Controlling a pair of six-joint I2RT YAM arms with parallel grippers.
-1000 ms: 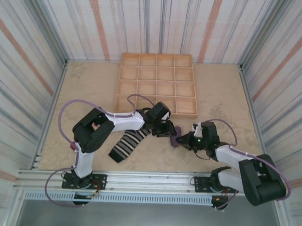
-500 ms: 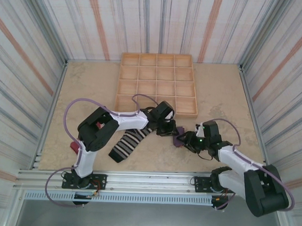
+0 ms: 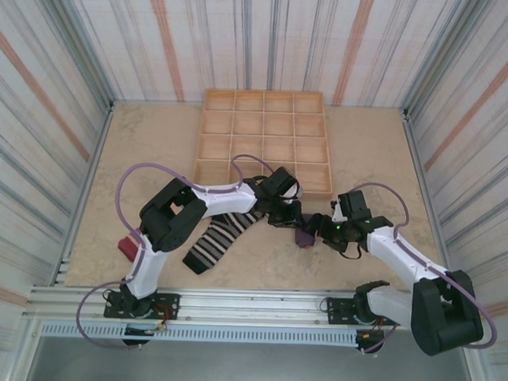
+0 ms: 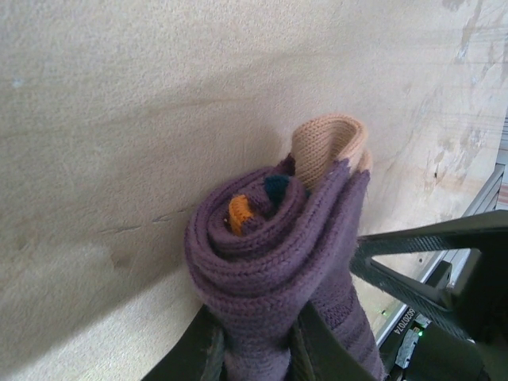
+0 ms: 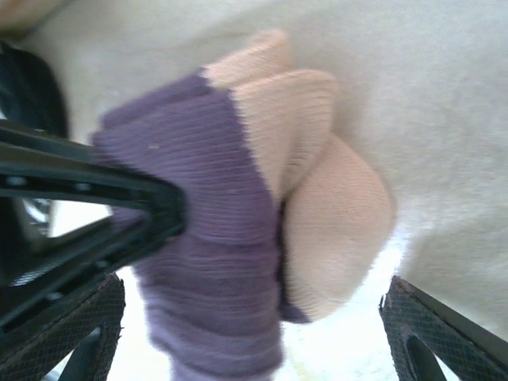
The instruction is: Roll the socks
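The purple sock (image 4: 262, 254) is rolled into a tight coil with an orange stripe at its core and its tan heel (image 4: 325, 147) sticking out. My left gripper (image 4: 258, 357) is shut on the roll from below, one finger on each side. Seen from above, the roll (image 3: 303, 237) lies on the table between my left gripper (image 3: 285, 214) and my right gripper (image 3: 323, 231). My right gripper (image 5: 246, 341) stands open, its pads wide apart on either side of the sock (image 5: 214, 238), not touching it. The black-and-white striped sock (image 3: 218, 239) lies flat to the left.
A wooden tray (image 3: 265, 142) with several compartments stands just behind the grippers. A maroon piece of fabric (image 3: 127, 246) shows beside the left arm's base. Striped walls close in the table on three sides.
My right gripper has opened and let go of the purple sock. My left gripper has closed on the roll, and both grippers shifted slightly right.
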